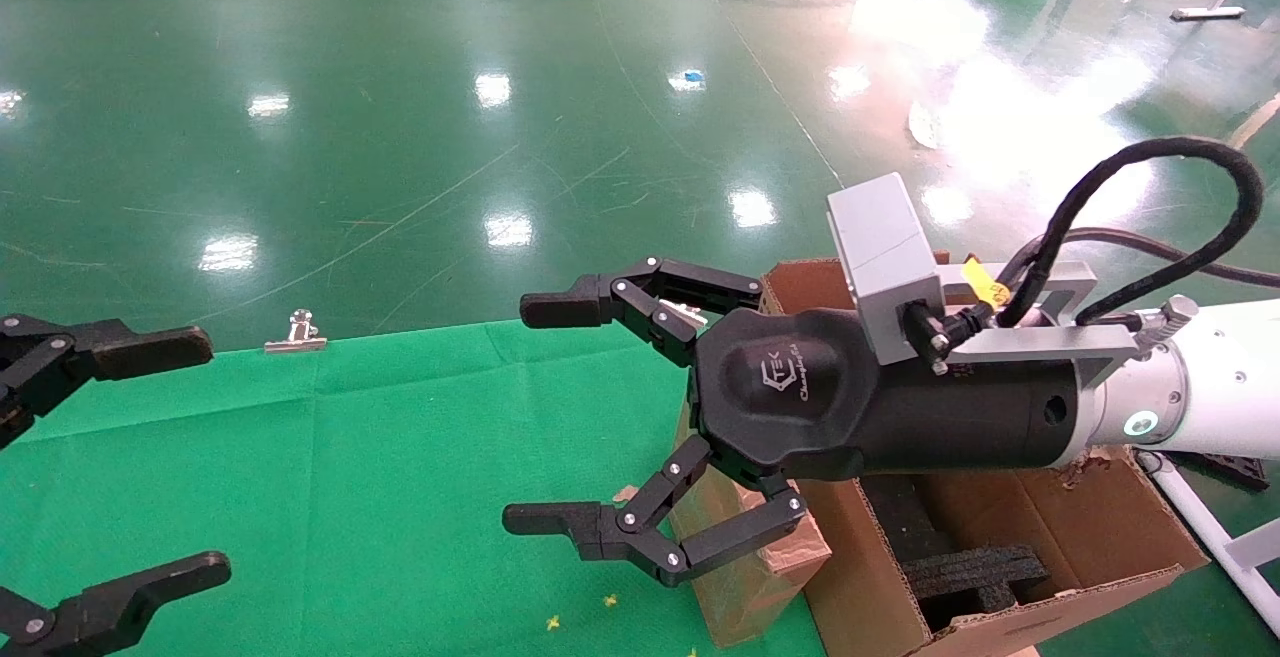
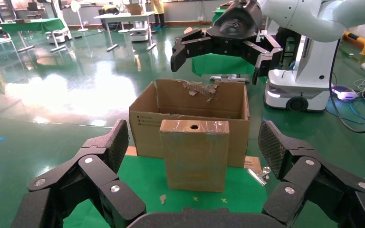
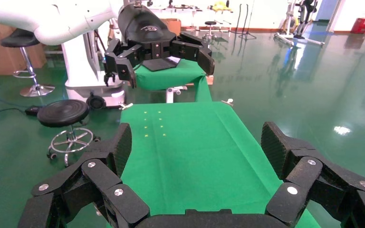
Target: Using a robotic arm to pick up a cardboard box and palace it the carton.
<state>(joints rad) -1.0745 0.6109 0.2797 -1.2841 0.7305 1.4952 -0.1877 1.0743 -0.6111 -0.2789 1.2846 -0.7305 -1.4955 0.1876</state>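
Head view: right gripper (image 1: pixel 545 415) jaws wide, above cardboard box (image 1: pixel 752 567) beside carton (image 1: pixel 1000 577) at table's right edge; left gripper (image 1: pixel 160 457) jaws wide, idle.

I count two grippers, the left gripper (image 1: pixel 110 457) and the right gripper (image 1: pixel 540 412), each with two black fingers (image 1: pixel 560 309) spread wide. There is one small cardboard box (image 2: pixel 195 154), one big carton (image 2: pixel 190 118), one table (image 1: pixel 350 457) under green cloth and at least two metal binder clips (image 1: pixel 296 337).
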